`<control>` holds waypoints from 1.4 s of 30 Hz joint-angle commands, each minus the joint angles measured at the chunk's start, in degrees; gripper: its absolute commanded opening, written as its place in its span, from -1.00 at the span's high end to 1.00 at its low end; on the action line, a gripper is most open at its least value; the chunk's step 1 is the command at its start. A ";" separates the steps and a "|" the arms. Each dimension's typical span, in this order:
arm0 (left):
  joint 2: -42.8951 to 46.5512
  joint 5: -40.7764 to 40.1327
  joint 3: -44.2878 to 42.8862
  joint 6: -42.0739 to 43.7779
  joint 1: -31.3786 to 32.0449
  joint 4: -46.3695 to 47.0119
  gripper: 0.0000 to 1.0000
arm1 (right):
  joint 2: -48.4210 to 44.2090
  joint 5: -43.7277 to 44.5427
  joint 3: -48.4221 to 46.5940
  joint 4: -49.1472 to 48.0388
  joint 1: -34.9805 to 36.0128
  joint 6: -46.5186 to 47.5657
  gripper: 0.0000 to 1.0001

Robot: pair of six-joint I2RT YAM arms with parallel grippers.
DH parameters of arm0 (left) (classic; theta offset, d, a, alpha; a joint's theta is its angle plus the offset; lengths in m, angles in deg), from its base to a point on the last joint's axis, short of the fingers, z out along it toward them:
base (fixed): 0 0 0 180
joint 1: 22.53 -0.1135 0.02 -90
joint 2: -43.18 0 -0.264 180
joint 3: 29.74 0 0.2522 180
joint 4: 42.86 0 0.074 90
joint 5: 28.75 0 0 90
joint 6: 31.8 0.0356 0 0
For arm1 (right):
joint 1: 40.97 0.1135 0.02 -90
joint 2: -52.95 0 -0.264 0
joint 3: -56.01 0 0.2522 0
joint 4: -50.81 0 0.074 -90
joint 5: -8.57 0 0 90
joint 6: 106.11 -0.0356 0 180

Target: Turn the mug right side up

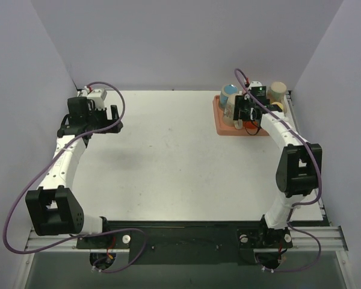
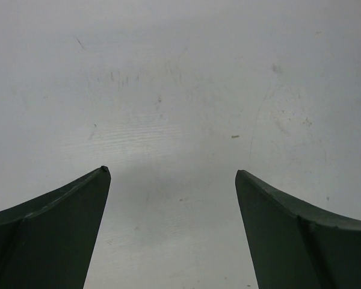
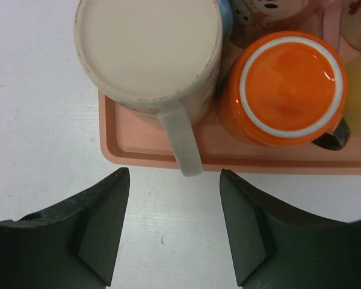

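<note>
Right claw point(image 3: 174, 174), half open and empty, faces handle point(image 3: 183, 141) of upside-down cream mug point(image 3: 147, 45); it should slide forward, pinch handle squarely, clear of orange mug point(image 3: 283, 84).

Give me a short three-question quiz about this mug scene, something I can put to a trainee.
1. True or false: the cream mug stands mouth up on the pink tray.
2. The cream mug's handle points: A) toward the right gripper, B) away from it, C) straight up.
3. What does the left gripper hold?
Key: 1 false, its base faces up. 2 A. 3 nothing; its jaws stand open over the table.
</note>
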 commanded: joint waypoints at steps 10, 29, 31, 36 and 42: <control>-2.36 2.71 -3.86 -2.63 -0.27 -4.75 -0.79 | 10.43 2.99 -10.32 5.98 2.21 6.88 0.09; 0.09 9.39 -3.34 -3.08 -0.18 -4.13 -0.54 | 15.71 3.79 -13.83 7.20 2.83 6.27 1.00; 0.27 8.52 -2.81 -2.55 -0.09 -4.13 -0.49 | 14.04 1.33 -13.57 8.26 3.09 6.35 1.00; 0.71 9.56 -2.63 -2.27 0.08 -4.75 -0.47 | 7.55 -1.58 -13.31 8.71 3.62 0.58 1.00; 0.62 13.86 -3.95 -8.85 0.87 -0.89 -0.46 | 1.38 -3.68 -10.59 4.84 3.27 -5.51 1.00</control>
